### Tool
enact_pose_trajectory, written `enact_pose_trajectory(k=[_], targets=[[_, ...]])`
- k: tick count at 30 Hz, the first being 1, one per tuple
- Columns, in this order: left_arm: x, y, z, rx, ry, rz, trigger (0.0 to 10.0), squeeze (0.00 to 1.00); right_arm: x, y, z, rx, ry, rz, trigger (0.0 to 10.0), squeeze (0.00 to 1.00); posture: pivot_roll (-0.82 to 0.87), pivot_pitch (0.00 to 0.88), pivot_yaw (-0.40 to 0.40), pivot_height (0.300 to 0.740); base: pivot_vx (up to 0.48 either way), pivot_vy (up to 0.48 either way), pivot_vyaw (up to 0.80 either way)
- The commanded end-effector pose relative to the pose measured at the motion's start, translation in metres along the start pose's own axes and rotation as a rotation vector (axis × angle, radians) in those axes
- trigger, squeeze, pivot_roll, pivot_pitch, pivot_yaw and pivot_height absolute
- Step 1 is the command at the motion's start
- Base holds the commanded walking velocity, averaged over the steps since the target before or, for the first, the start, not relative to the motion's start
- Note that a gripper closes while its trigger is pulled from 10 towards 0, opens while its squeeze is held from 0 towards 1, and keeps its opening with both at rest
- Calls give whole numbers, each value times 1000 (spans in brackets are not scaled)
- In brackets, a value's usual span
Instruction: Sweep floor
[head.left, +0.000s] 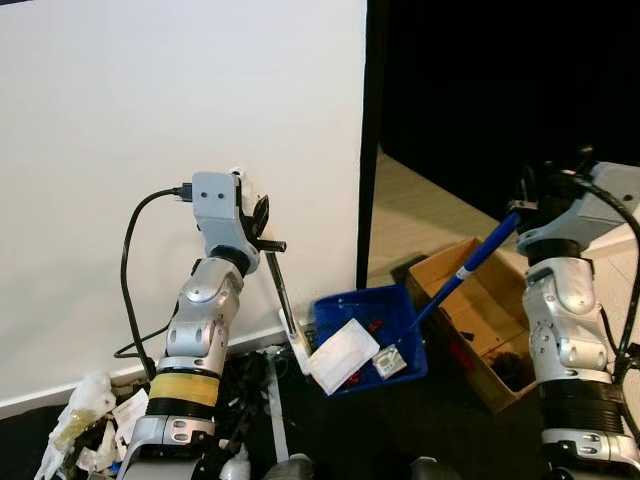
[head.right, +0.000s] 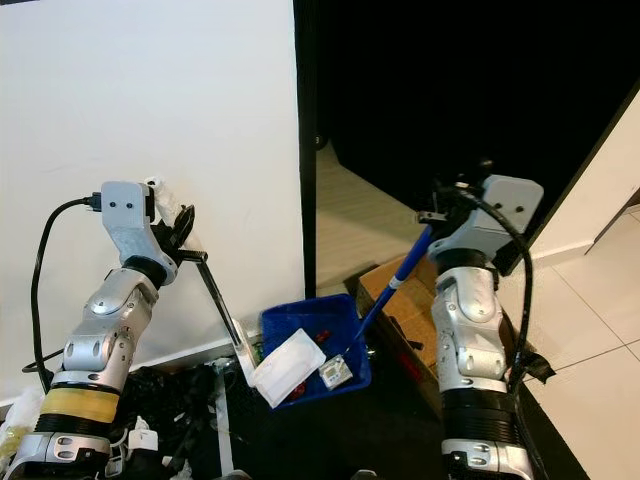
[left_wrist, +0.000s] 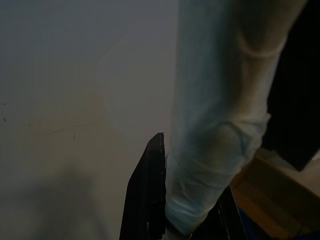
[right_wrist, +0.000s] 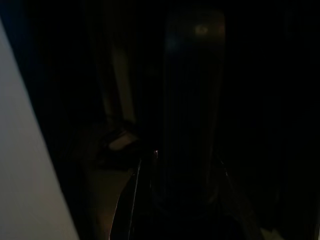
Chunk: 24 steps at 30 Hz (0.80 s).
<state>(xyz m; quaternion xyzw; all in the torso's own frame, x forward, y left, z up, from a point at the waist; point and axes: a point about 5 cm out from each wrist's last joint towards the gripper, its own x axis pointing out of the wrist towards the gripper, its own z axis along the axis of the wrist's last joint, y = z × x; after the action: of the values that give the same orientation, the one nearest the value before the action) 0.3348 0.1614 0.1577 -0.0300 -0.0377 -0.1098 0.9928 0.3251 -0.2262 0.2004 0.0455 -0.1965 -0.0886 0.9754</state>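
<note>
Nearest, one heap of crumpled white litter (head.left: 85, 425) lies on the dark floor (head.left: 400, 430) by the left arm. One blue dustpan (head.left: 365, 335) holds two white packets, no print readable. Left end effector (head.left: 258, 222) is clamped on the broom's metal handle (head.left: 282, 290). Right end effector (head.left: 530, 205) grips the dustpan's blue handle (head.left: 465, 270), reaching into the pan. One cardboard box (head.left: 470, 315) sits behind, with the white wall (head.left: 150, 100) to the left.

Both head eyes look forward and down, sharing the blue plastic dustpan (head.left: 368, 335) and white wall (head.left: 150, 100). Wrist cameras sit close along their fingers; the right is dark.
</note>
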Motion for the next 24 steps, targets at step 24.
enact_pose_trajectory(k=[24], targets=[[3, -1, 5, 26, -25, -15, 10000, 0, 14, -17, 48, 21, -174, -60, 10000, 0, 52, 44, 70, 740, 204, -361, 0]])
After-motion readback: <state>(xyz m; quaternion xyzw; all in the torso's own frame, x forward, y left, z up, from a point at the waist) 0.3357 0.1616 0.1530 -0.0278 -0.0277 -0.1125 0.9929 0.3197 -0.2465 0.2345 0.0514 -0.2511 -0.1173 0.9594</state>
